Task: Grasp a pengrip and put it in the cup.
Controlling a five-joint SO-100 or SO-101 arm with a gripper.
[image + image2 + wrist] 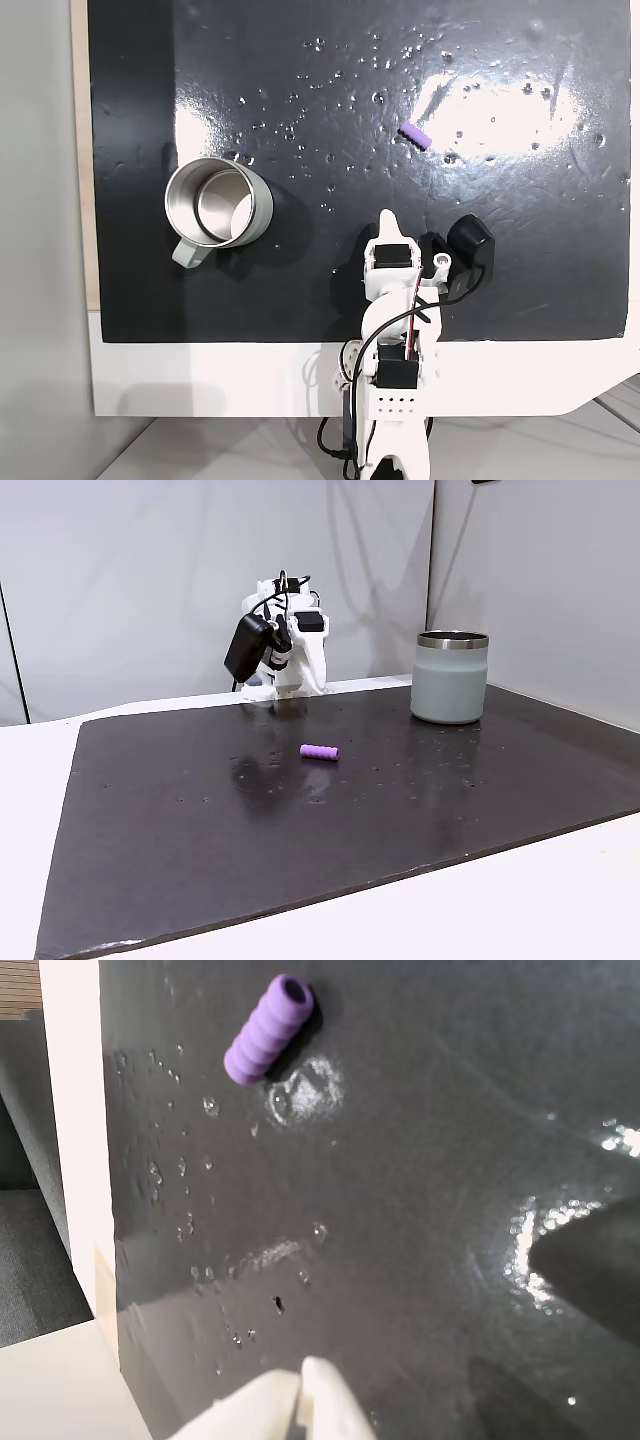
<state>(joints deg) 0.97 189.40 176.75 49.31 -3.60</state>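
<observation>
Steel cup [218,204] upright on black mat [300,290], interior bare, purple pengrip [416,134] lying well apart on mat, gripper [388,222] fingers pressed together, holding nothing.

No readable text, label, brand or number stands on anything near the gripper (the mat's white specks are glare, not print).

Mat [300,60]: black, glossy, pitted w/ small dimples, strong glare. Pengrip [268,1030]: light-purple, ribbed, matt, rubbery-looking, hollow end. Cup [218,205]: brushed steel inside, shiny; in a fixed view its outer wall [450,685] looks matt grey-green w/ steel rim. Desk [200,380]: white, smooth. Arm shell [395,385]: white plastic, matt.
</observation>
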